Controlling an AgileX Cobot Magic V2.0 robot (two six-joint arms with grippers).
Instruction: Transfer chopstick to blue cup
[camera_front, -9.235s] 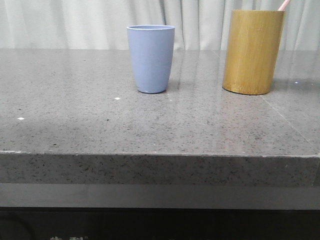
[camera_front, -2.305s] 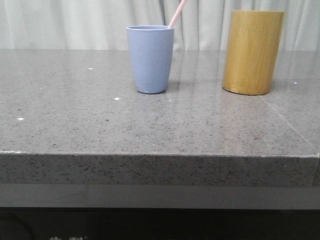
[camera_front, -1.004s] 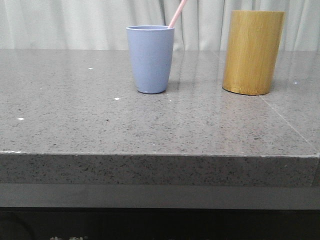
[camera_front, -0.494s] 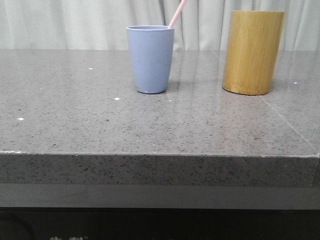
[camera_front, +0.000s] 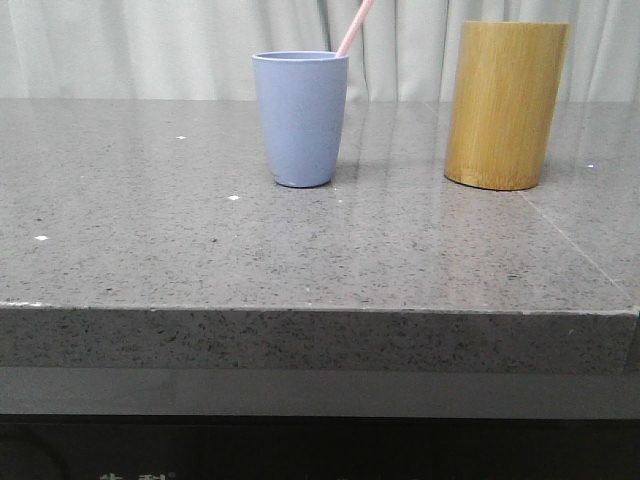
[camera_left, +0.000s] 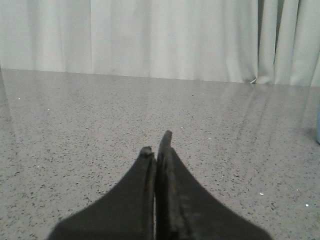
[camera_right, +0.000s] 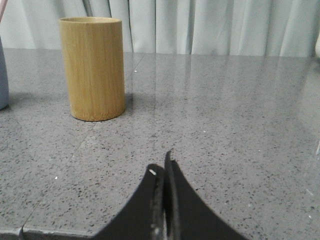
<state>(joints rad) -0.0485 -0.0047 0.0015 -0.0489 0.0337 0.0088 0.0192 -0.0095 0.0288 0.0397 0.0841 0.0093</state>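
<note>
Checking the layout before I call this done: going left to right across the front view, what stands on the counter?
blue cup → chopstick, leaning out over the cup's right rim → bamboo holder, standing apart to the right.
</note>
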